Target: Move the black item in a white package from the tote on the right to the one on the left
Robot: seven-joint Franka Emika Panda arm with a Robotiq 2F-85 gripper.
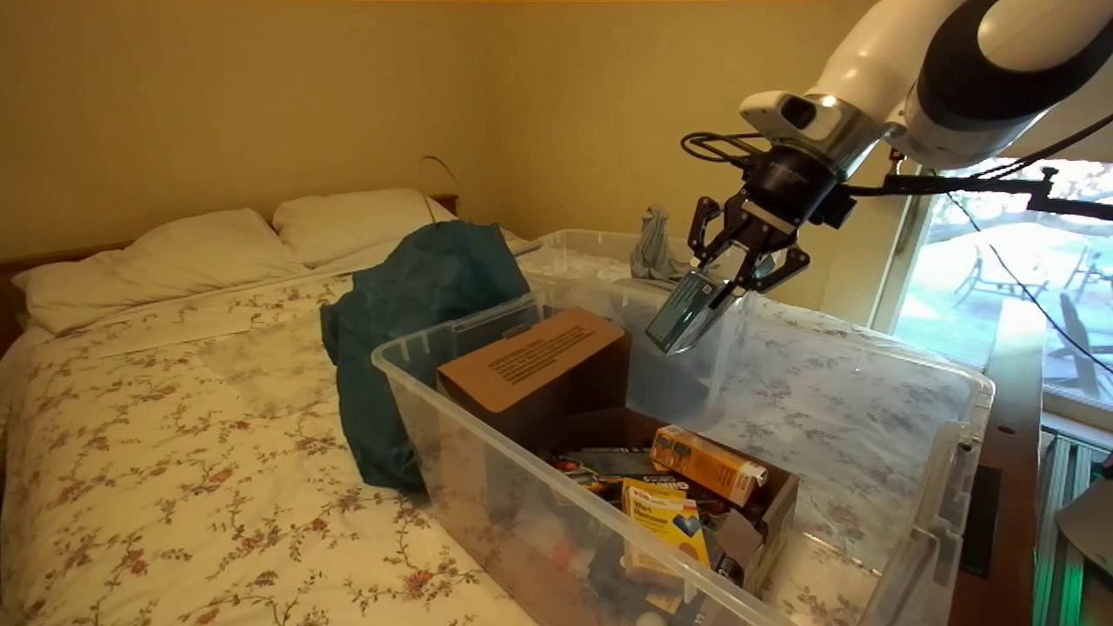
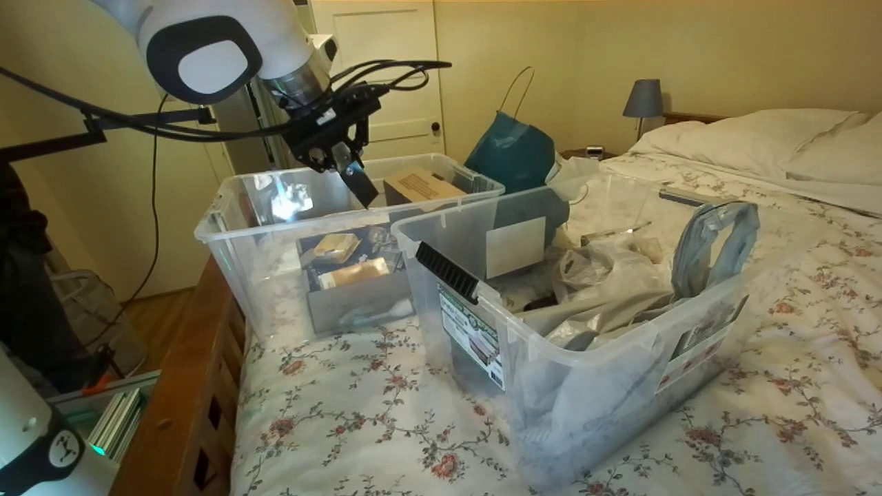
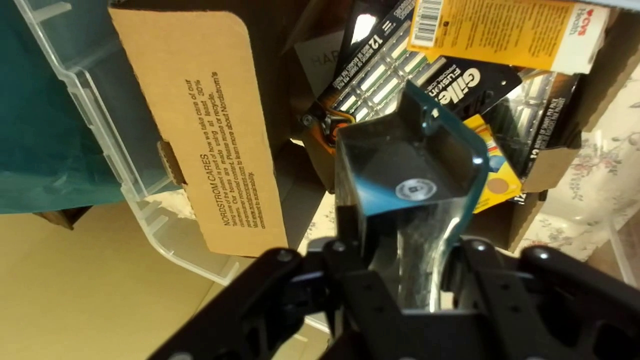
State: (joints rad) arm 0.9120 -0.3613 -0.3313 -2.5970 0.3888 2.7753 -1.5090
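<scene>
Pinching the dark package (image 1: 683,320), the gripper (image 1: 722,274) hangs over a tote (image 2: 241,269) holding a cardboard box (image 1: 535,356), a second tote (image 2: 589,403) alongside.

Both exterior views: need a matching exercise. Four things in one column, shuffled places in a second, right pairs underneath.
Things
1. dark packaged item
2. cardboard box
3. teal bag
4. pillows

Places
A. at the head of the bed
B. sitting inside a clear tote
C. held in the gripper
D. outside the clear tote, next to it

Right pairs
1-C
2-B
3-D
4-A
</scene>
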